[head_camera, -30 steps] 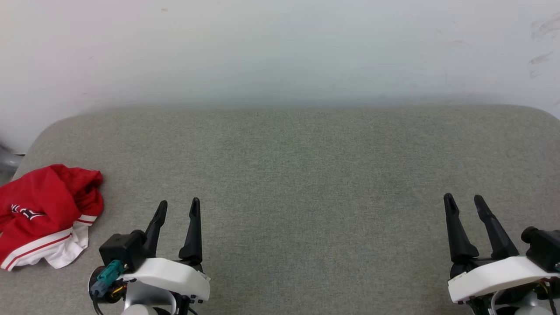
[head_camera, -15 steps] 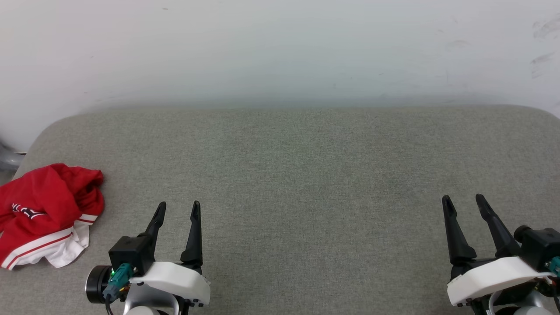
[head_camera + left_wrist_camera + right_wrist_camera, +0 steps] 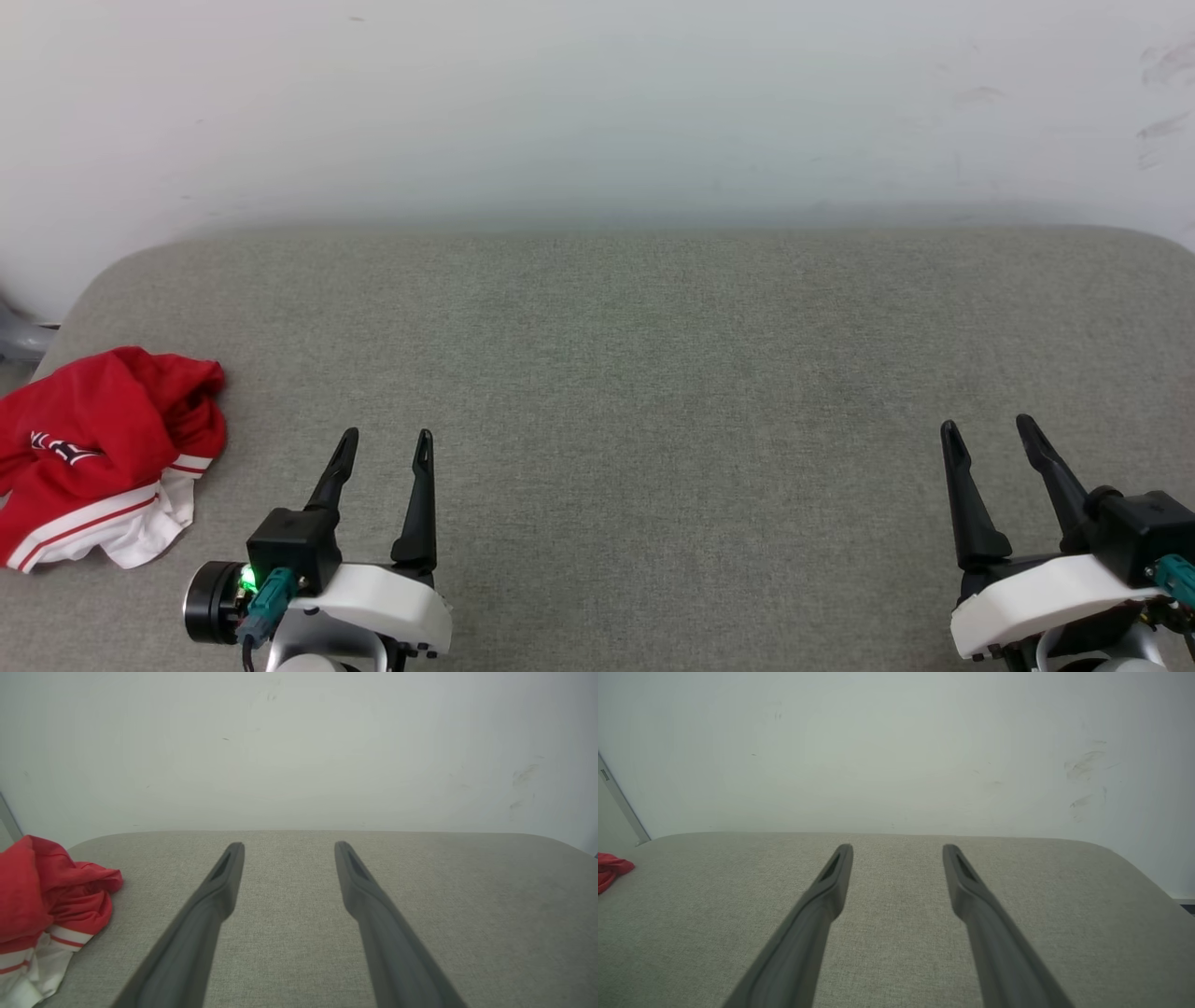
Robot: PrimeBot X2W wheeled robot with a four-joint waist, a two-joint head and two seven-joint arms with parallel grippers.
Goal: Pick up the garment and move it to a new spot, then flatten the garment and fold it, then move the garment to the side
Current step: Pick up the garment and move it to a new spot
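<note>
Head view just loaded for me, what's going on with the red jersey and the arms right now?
Nothing is being handled yet. The red jersey lies crumpled in a heap at the left edge of the grey padded surface, untouched. The left gripper is just to its right, jaws open and empty. The right gripper is far across on the other side, jaws also open and empty. Picking the jersey up has not yet started.

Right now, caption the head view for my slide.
Crumpled red-and-white jersey shirt at left of grey fabric surface; left end effector and right end effector open, empty.
</note>
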